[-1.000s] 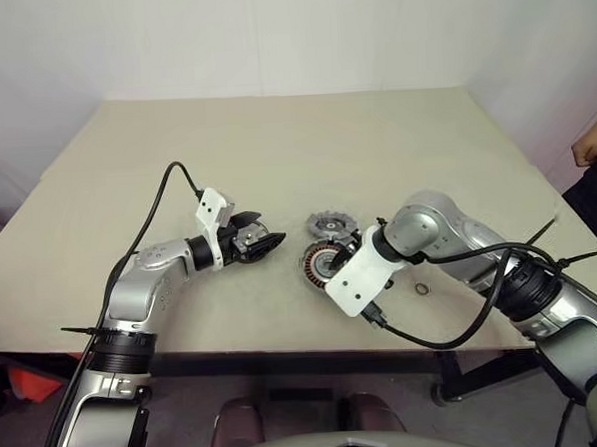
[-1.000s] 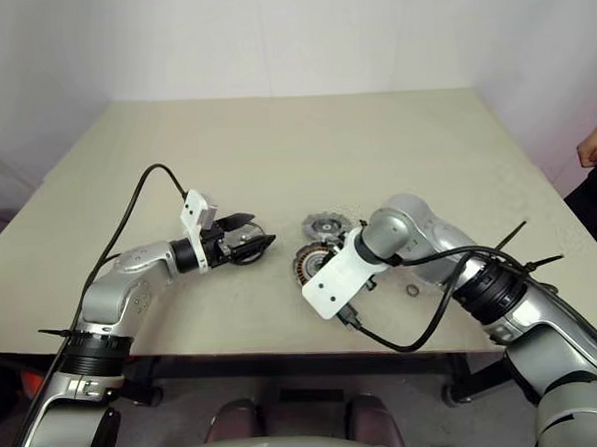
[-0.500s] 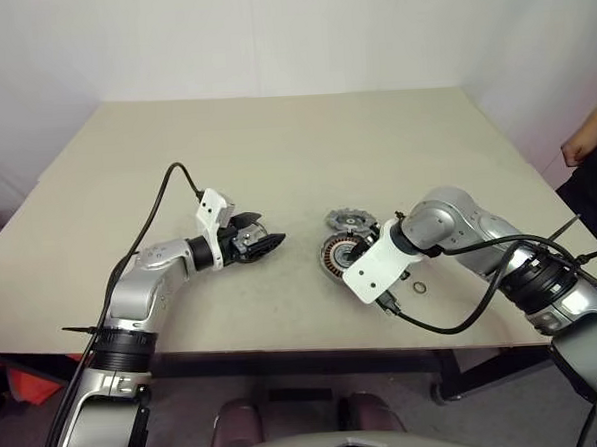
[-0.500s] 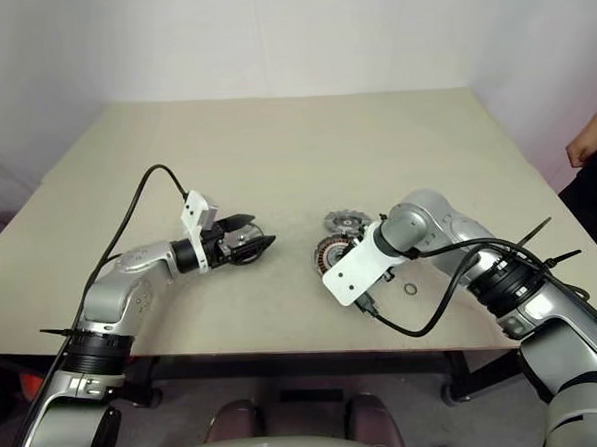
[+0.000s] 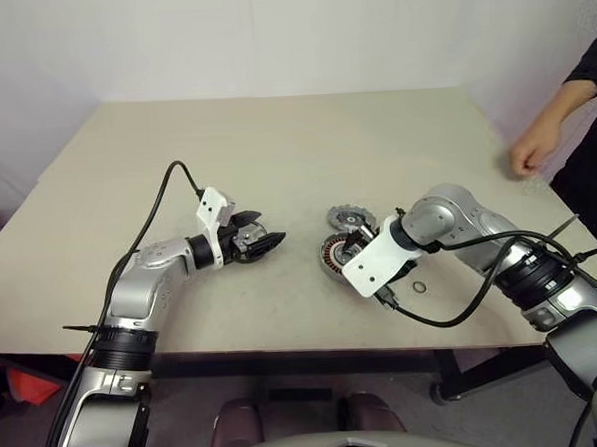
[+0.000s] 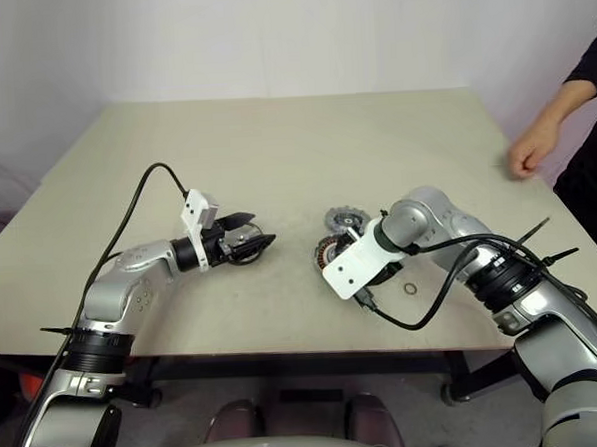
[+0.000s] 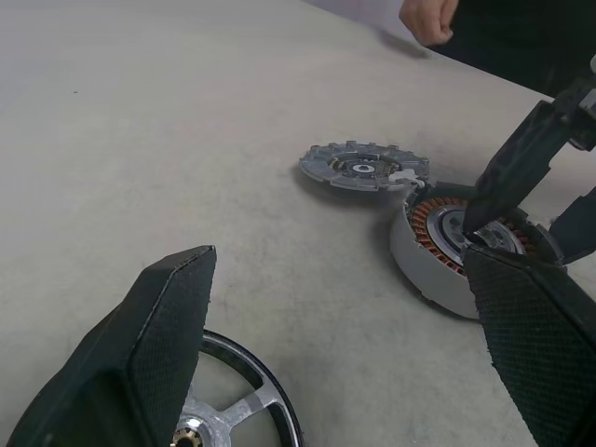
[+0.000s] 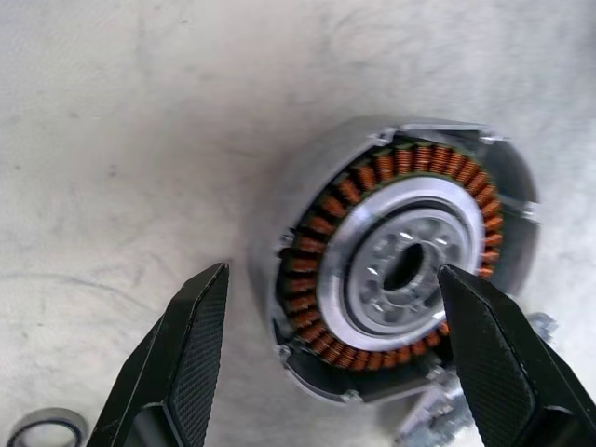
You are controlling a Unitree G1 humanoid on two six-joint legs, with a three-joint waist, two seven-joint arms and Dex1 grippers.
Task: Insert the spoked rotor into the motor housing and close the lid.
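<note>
My right hand hangs over the housing and points steeply down at it, with its two black fingers spread wide, one over the open top and one outside the rim, and nothing pinched between them. I think it has just let go of the housing after shifting it. The housing lies on the beige desk, a little to the right of the middle. It is a round puck with a light grey rim; inside there is a ring of copper-coloured windings, ribbed like small coils, around a smooth silver centre with small holes. Just behind it lies the lid, a flat grey disc with a toothed edge, close to the housing; I cannot tell whether the two touch. My left hand points almost level toward the housing, its textured black fingers spread apart and holding nothing. The rotor lies flat on the desk under this hand, shiny silver with thin spokes, a small hub and a dark rim, well apart from the housing. A small thin ring lies on the desk near my right arm. A person's hand hovers at the far right edge of the desk.
</note>
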